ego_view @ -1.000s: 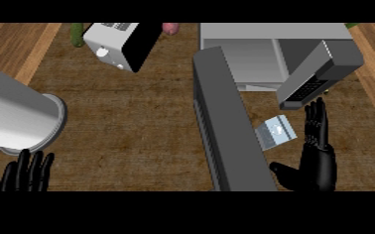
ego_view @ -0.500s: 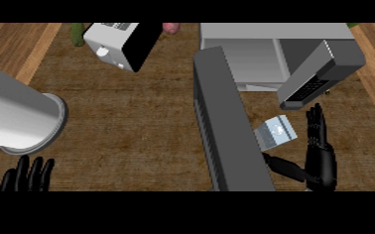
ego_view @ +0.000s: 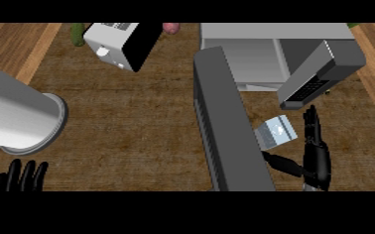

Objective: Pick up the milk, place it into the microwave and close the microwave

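1. Over on the right side of the wooden counter (ego_view: 139, 114), the microwave (ego_view: 253, 59) sits with its door (ego_view: 227, 129) swung wide open, the door running down the middle of the view as a long dark grey slab.
2. Milk carton (ego_view: 278, 133) is on the counter just right of that open door, below the microwave's opening. It's small, light blue-grey, sitting at a tilt. Not inside the microwave yet.
3. Right hand (ego_view: 316, 151) is just beside the carton on its right. Fingers (ego_view: 312, 124) are straight and held together, pointing up toward the microwave, thumb (ego_view: 282, 162) sticking out to the left under the carton. Can't tell whether anything actually touches the carton; nothing is curled around it.
4. Left hand (ego_view: 23, 176) is down in the lower left corner, fingers up and slightly spread, just resting, holding nothing.
5. Other stuff: a big shiny metal pot (ego_view: 26, 114) at the left edge, a white toaster (ego_view: 121, 44) at top left, plus a green thing (ego_view: 78, 33) and a pinkish thing (ego_view: 170, 28) along the top edge, too cut off to name.
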